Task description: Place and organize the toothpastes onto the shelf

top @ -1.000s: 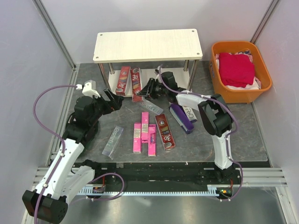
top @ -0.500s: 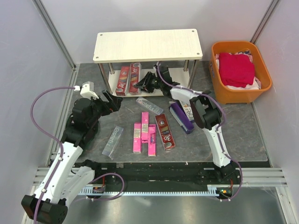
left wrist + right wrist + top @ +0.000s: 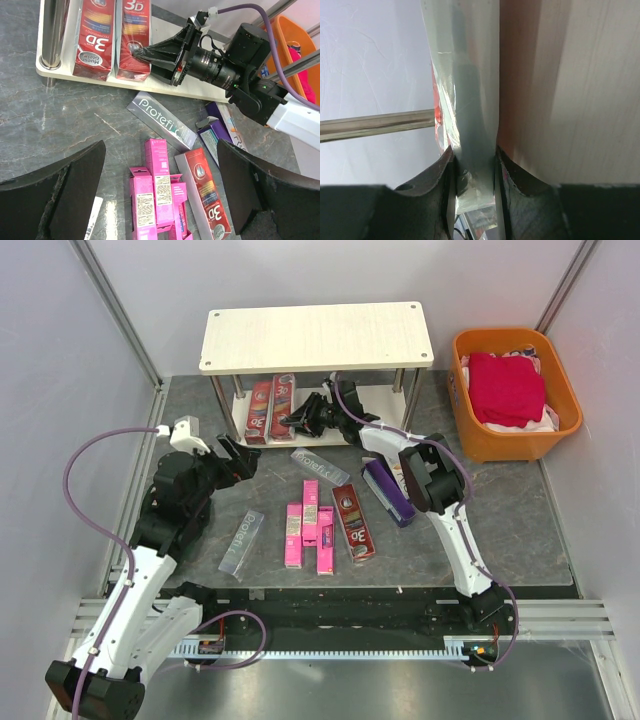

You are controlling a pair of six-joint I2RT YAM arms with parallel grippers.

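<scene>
Nearest, flat on the table (image 3: 500, 530): three pink cartons (image 3: 308, 528), a loose red carton (image 3: 352, 522) just right, a silver carton (image 3: 241, 542) left. Behind the silver one, left claw (image 3: 236, 460), spread wide, holding nothing. Farthest, right claw (image 3: 296, 421) clamped on a red toothpaste carton (image 3: 284, 395) on the lower board of the shelf (image 3: 318, 335), beside a second red carton (image 3: 260, 410).
</scene>
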